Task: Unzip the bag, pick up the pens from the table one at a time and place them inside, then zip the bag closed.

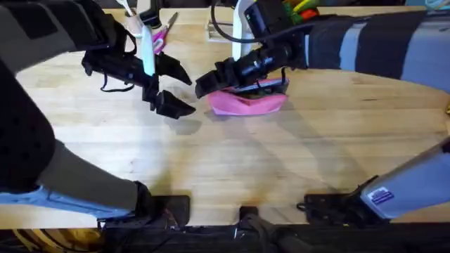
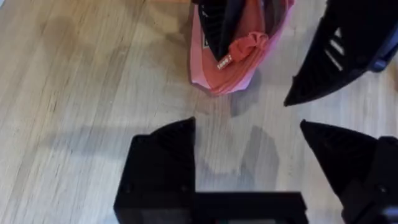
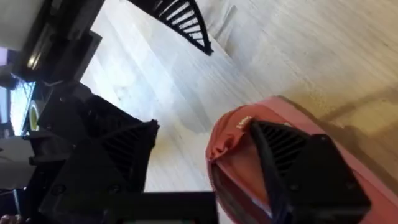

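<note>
Bag (image 1: 247,102) is lying near the middle of the far half of the surface (image 1: 232,169), its mouth gaping up and toward the far side. The right gripper (image 1: 211,83) is standing open with one finger (image 3: 292,155) over the outside of the fabric beside the mouth and the other clear of the bag. The left gripper is hovering open and empty just beside the bag's end. From here the soft pouch could be dragged or tipped if the right finger is catching on the fabric or the red fold at the mouth as it moves, and with the two grippers working so near each other a sideways move could be knocking them together. The zipper pull is hard to make out. Any pen is hidden, so I cannot tell whether one is already inside. The right arm is covering much of the bag from overhead, and its far end is cut off.
</note>
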